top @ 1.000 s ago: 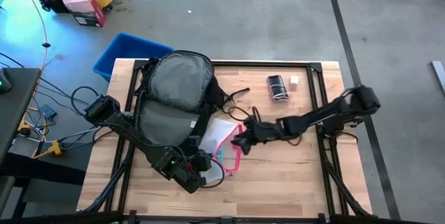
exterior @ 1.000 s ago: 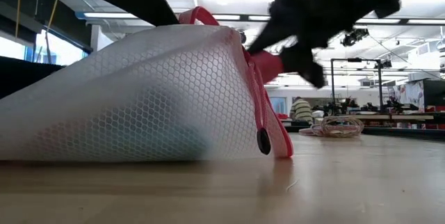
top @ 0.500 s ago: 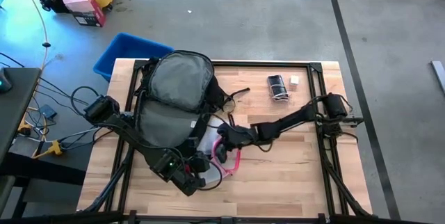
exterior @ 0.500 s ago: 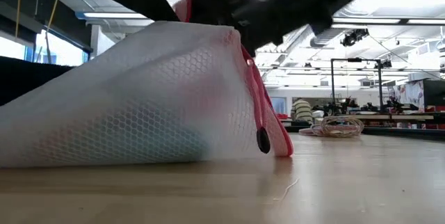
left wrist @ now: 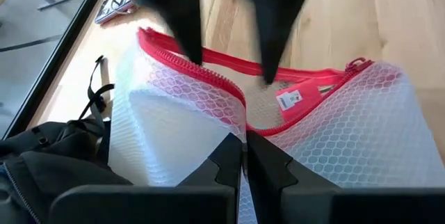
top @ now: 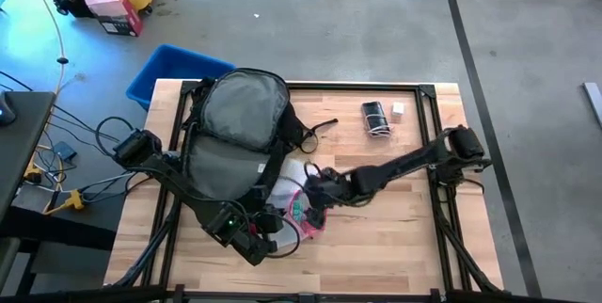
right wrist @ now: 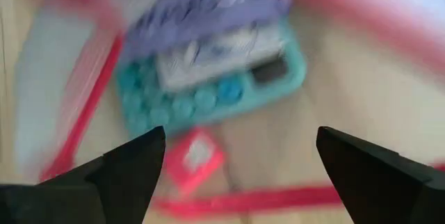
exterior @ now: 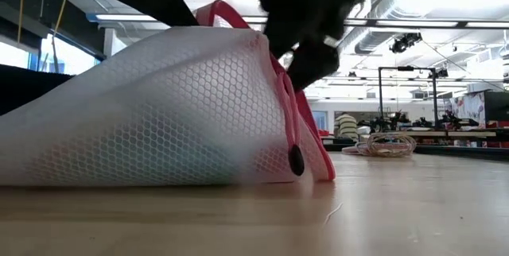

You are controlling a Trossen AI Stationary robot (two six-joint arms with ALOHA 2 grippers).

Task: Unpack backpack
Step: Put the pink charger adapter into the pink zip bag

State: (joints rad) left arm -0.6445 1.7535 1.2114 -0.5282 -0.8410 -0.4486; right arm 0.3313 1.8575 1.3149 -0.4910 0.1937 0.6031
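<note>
Your backpack lies flat on the left half of the table, grey padded panel up, its top toward the far edge. Its near end reaches the left arm. Black straps trail off its right side.

The mesh pouch with the pink zip edge sits just beside the backpack's near right corner, touching it or nearly so. In the low view the pouch fills the left half of the picture, its pink edge sloping down to the tabletop and a dark zip pull hanging near the wood.

Your left gripper is clenched on the pouch's white mesh just below the zip, at the near left of the pouch. The fingers meet with mesh pinched between them. In the high view this gripper sits at the pouch's near edge.

Your right gripper reaches in from the right, over the pouch mouth. Its fingers stand wide apart and hold nothing. Between them, inside the pouch, the right wrist view shows a teal calculator with round keys and a small pink tag below it. The picture is blurred, so finer detail cannot be told.

Far right on the table, well apart from the pouch: a small dark object with coiled cable and a small pale block beside it.

A blue bin stands on the floor past the far left corner.
</note>
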